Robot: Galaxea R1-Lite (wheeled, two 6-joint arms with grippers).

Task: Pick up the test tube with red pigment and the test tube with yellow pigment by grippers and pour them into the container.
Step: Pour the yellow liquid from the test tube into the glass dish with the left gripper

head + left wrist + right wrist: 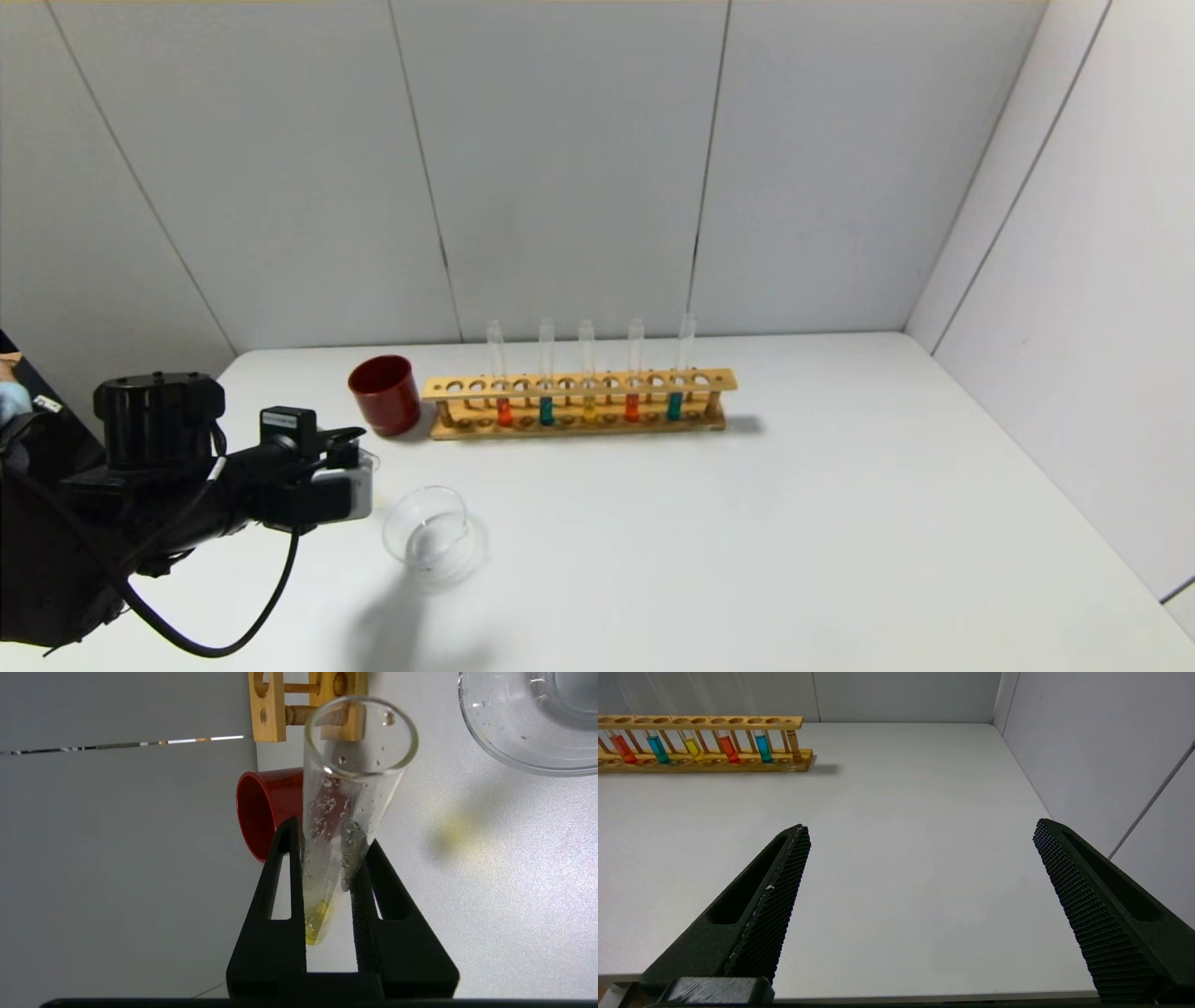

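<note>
My left gripper (332,833) is shut on the test tube with yellow pigment (355,788). The tube lies along the fingers, with a little yellow liquid (317,924) at its round bottom and droplets on its wall. In the head view this gripper (359,457) hovers left of the clear glass container (431,537), apart from it. The tube's open mouth faces the rack, and the container (514,742) lies off to its side. Red-pigment test tubes (504,411) (632,406) stand in the wooden rack (579,385). My right gripper (920,826) is open over the table's near right edge, holding nothing.
A dark red cup (385,394) stands at the rack's left end, just beyond the left gripper. The rack also holds teal tubes (546,411) and another yellow one (589,409). White walls close the table at the back and right.
</note>
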